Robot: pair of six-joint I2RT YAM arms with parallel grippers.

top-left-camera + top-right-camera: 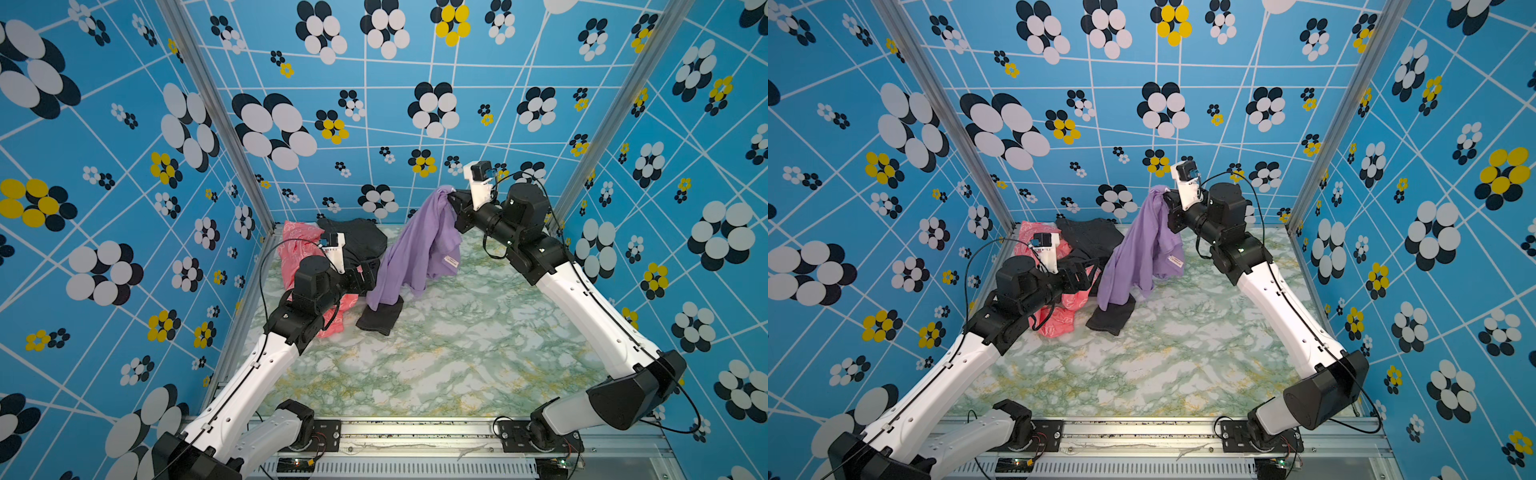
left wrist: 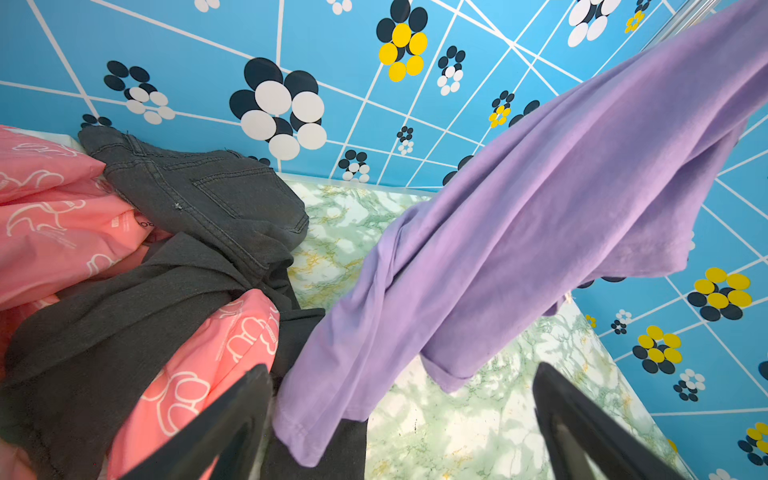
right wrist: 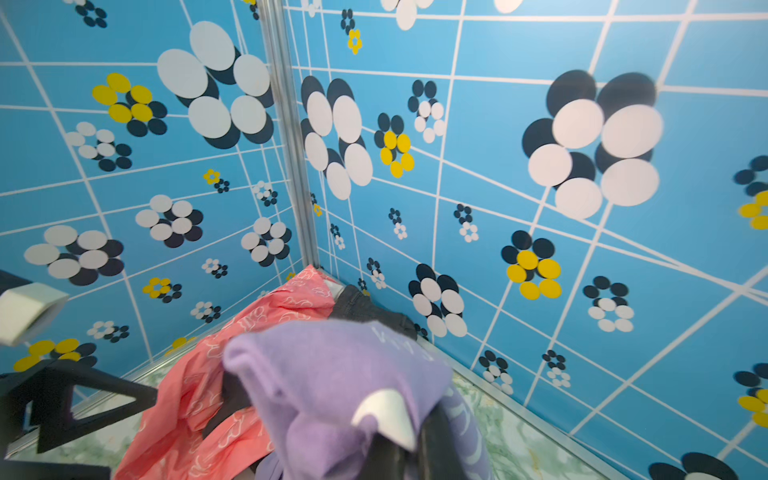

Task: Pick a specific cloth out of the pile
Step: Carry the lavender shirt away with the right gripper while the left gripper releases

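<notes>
Left gripper [image 1: 370,274] empty, jaws wide, beside cloth [image 1: 415,249] hem; right gripper [image 1: 455,203] clamps cloth top, held high right of pile [image 1: 291,249]

The cloth [image 2: 540,216] is a soft, matt lilac knit with a faint nap. The pink cloth [image 2: 50,232] at the far left looks thinner and smoother with a slight sheen, and the dark garment [image 2: 216,195] beside it is coarse, stitched denim. The table [image 1: 457,365] has a smooth, mildly glossy marble-look surface, the corner post [image 1: 212,104] is brushed metal, and the arm casing [image 1: 257,365] is smooth white plastic.
</notes>
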